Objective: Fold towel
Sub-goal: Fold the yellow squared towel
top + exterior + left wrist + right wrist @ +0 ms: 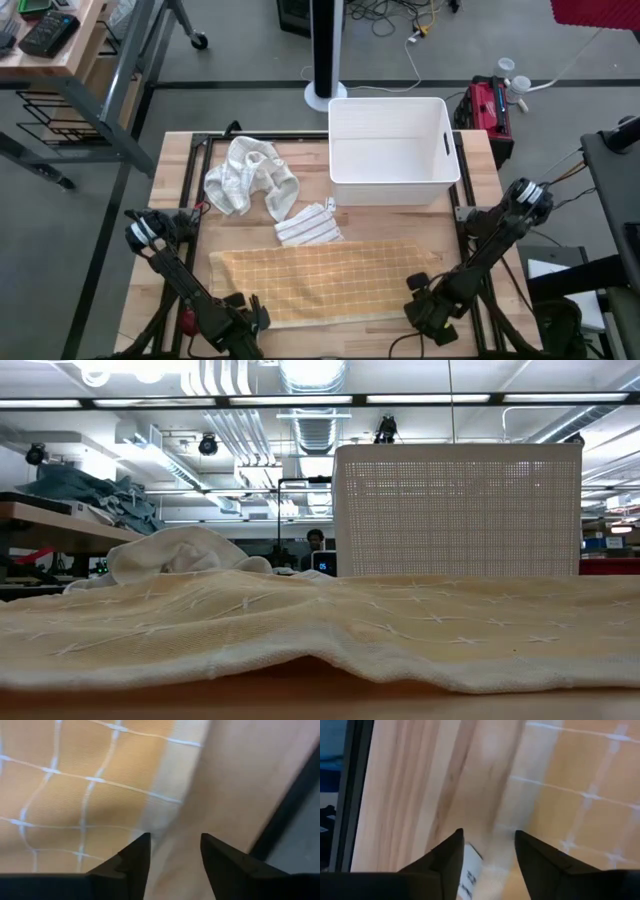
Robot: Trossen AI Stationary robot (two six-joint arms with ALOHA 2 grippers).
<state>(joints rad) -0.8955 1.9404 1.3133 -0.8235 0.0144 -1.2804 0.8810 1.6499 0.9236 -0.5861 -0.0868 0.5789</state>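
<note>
Where the high view looks down: yellow towel (pixel 325 282) spread flat across the near half of the tabletop (pixel 180 165), long edges parallel to the near edge. Left claw (pixel 245 310) at the towel's near-left corner, right claw (pixel 425 305) at its near-right corner. Striped cloth (pixel 308 224) touching the towel's far edge; white cloth (pixel 250 175) bunched farther back on the left; white bin (pixel 390 150) at the far right. Bare wood between white cloth and towel, and in a strip along the left edge.

From table height: towel (pixel 320 625) filling the foreground, its near edge lifted in a low ripple; white cloth (pixel 180 555) heaped behind on the left, bin (pixel 458 510) upright behind on the right.

Past the left wrist: left claw (pixel 175 852) open, nothing between the fingers (pixel 135 857), over the towel's (pixel 75 795) pale border, bare wood beside.

Past the right wrist: right claw (pixel 487 850) open, gripping nothing, above the towel's (pixel 580 800) border, with bare wood out to the tabletop's dark rim.
</note>
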